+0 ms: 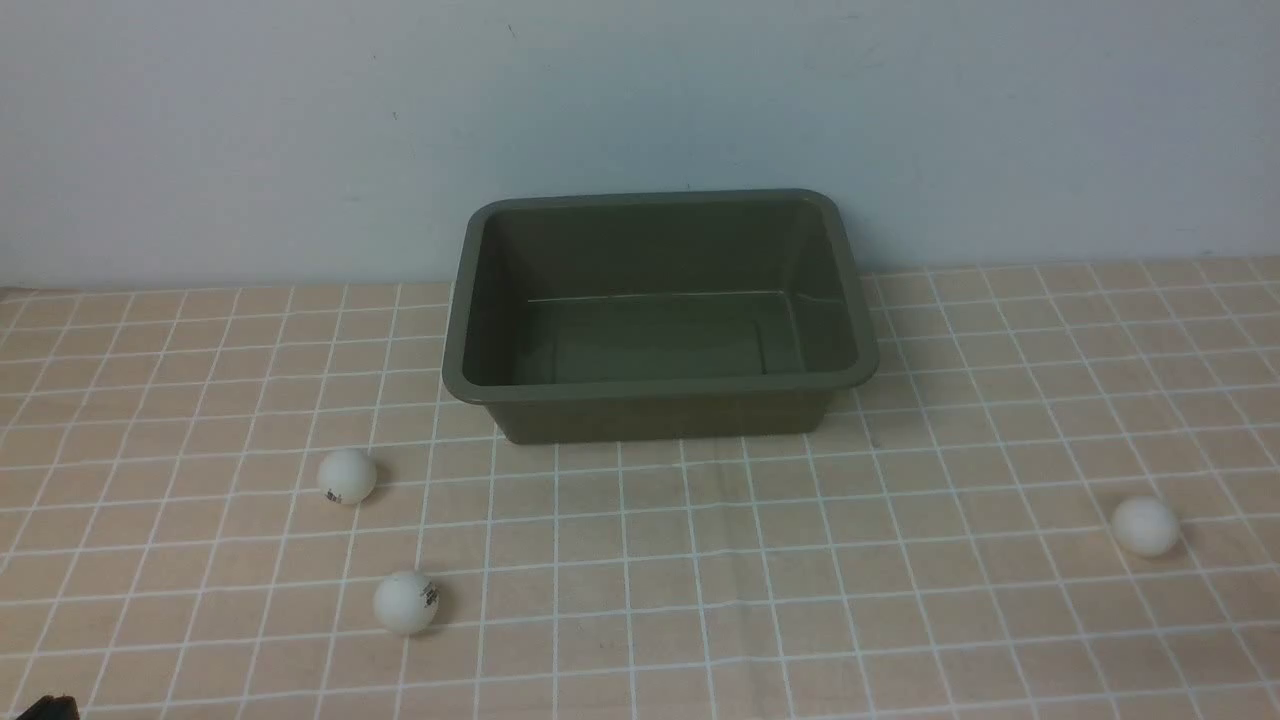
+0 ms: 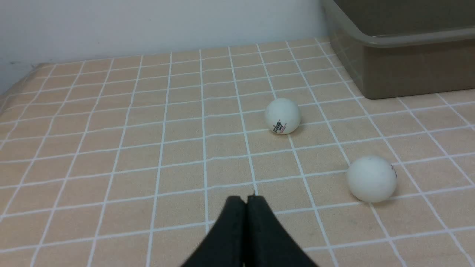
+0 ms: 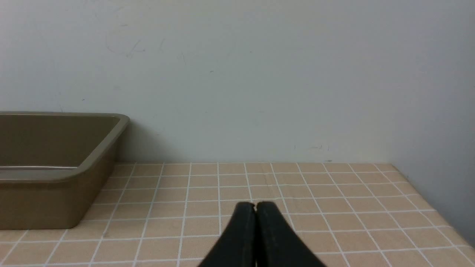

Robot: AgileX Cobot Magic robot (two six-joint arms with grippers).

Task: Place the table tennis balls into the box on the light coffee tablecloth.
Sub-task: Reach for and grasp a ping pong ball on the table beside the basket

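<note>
**Three balls out on the cloth, both grippers closed**

The box [image 1: 660,392], an olive-green tub with a flared rim, stands on the light coffee tablecloth [image 1: 700,570] towards the back, close to the pale wall [image 1: 640,110] and roughly midway across the front view. All three table tennis balls lie on the cloth outside it. Two are on the robot's left: the farther left ball [image 1: 347,477] sits near the box's front left corner but apart from it, with a small dark print low on its side. The nearer left ball [image 1: 406,602] lies closer to the robot, a dark mark on its right edge. The two are near each other without touching. The right ball [image 1: 1145,526] rests alone well off on the robot's right, forward of the box's front right corner.

The left gripper [image 2: 246,198] has its black fingers pressed together with nothing between them. It hangs over bare cloth, and both left-side balls lie ahead of it, clear of the tips. The right gripper [image 3: 255,204] is likewise closed on nothing – its wrist view shows only checked cloth, the wall and one end of the box off to the side.
</note>
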